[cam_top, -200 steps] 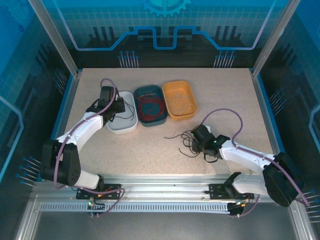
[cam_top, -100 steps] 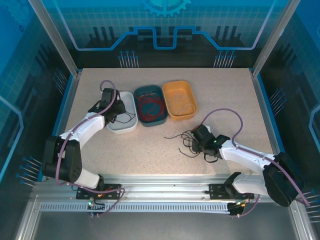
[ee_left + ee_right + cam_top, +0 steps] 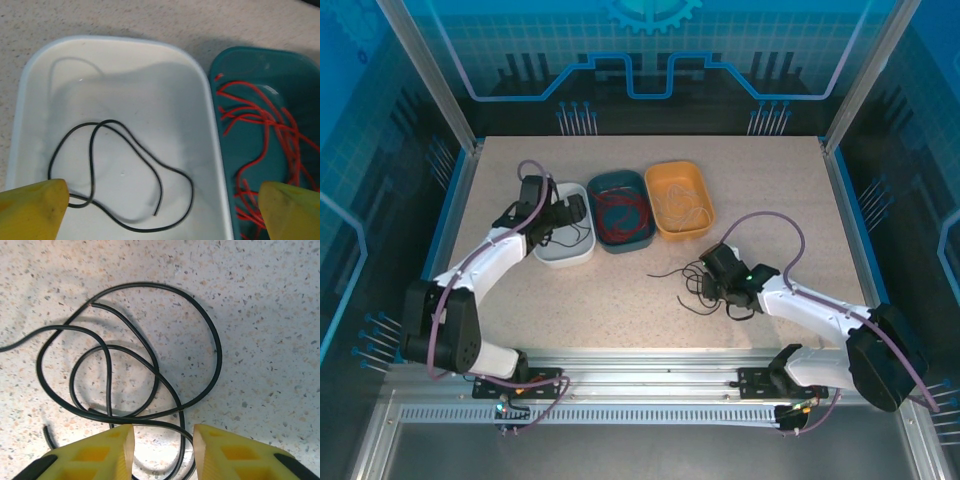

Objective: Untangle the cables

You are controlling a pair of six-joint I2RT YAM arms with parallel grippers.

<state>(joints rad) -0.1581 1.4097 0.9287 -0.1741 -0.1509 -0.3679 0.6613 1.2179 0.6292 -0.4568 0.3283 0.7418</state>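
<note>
My left gripper [image 3: 570,212] hangs over the white tray [image 3: 565,260], wide open, with nothing between its yellow fingertips [image 3: 31,210]. One black cable [image 3: 176,170] lies loose in a loop on the white tray's [image 3: 125,40] floor. Red cables [image 3: 620,212] fill the teal tray [image 3: 615,176], and their strands [image 3: 260,125] also show at the right of the left wrist view. Whitish cables [image 3: 682,208] lie in the orange tray [image 3: 678,165]. My right gripper [image 3: 705,283] is low over a tangle of black cables [image 3: 692,282] on the table. Its jaws [image 3: 162,450] stand apart, and a strand of the tangle [image 3: 155,370] runs between them, untouched.
The three trays stand side by side at the middle back of the speckled table. A loose black end trails left from the tangle [image 3: 660,272]. Metal frame posts and blue side walls border the table.
My left gripper has opened from shut and let the black cable drop into the white tray. The right gripper has shifted slightly toward the tangle, its jaws unchanged.
</note>
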